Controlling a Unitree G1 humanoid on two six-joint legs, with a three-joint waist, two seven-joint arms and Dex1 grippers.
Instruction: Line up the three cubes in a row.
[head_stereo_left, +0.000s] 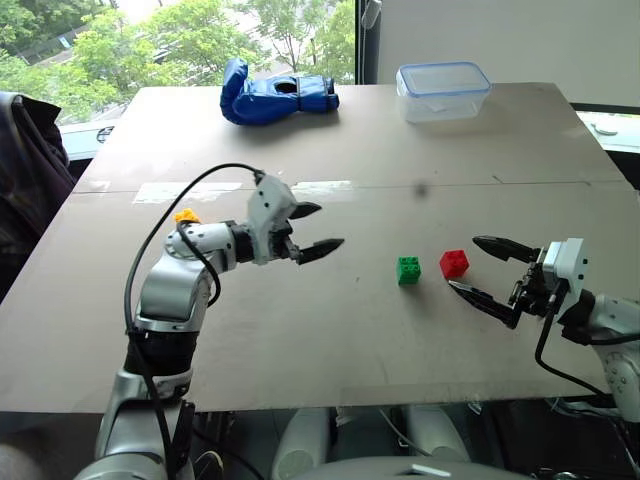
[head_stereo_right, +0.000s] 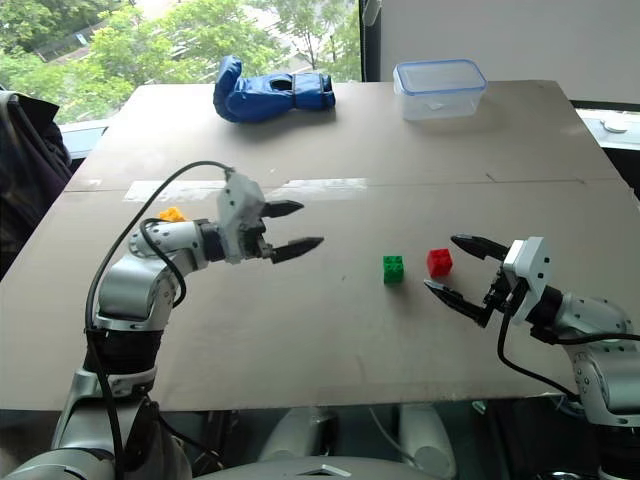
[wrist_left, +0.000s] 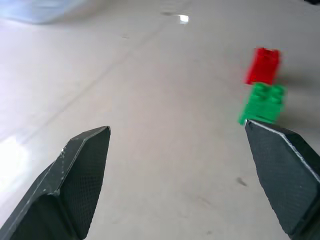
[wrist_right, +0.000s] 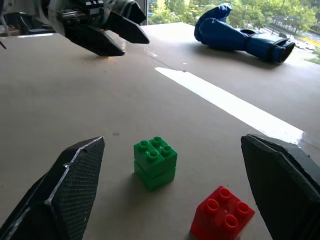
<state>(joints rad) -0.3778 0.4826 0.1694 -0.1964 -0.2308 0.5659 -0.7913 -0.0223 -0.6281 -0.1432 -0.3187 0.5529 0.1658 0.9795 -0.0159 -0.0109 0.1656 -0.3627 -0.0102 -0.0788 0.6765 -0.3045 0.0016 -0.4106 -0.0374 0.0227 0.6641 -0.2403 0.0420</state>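
Sitting side by side just right of the frame's middle, the green cube (head_stereo_left: 408, 270) and the red cube (head_stereo_left: 453, 263) rest on the bare tabletop (head_stereo_left: 330, 330), close together but not touching. The yellow cube (head_stereo_left: 187, 215) lies far off at centre left, mostly hidden behind the left arm's wrist. No writing, brand or label can be read on the cubes or anything else.

At centre left, the left gripper (head_stereo_left: 312, 230) hovers over the table with its fingers spread wide and nothing between them, its tips aimed toward the green cube across an open stretch of board. At the lower right, the right gripper (head_stereo_left: 478, 267) also has its fingers released and wide apart, empty, its tips just beside the red cube.

Along the far edge, a blue glove (head_stereo_left: 272, 96) lies at upper centre left and a clear plastic box (head_stereo_left: 442, 91) stands at upper centre right, both well apart from the cubes. A seam crosses the board between them and the cubes. The near edge runs along the lower frame, with wide bare board before it.
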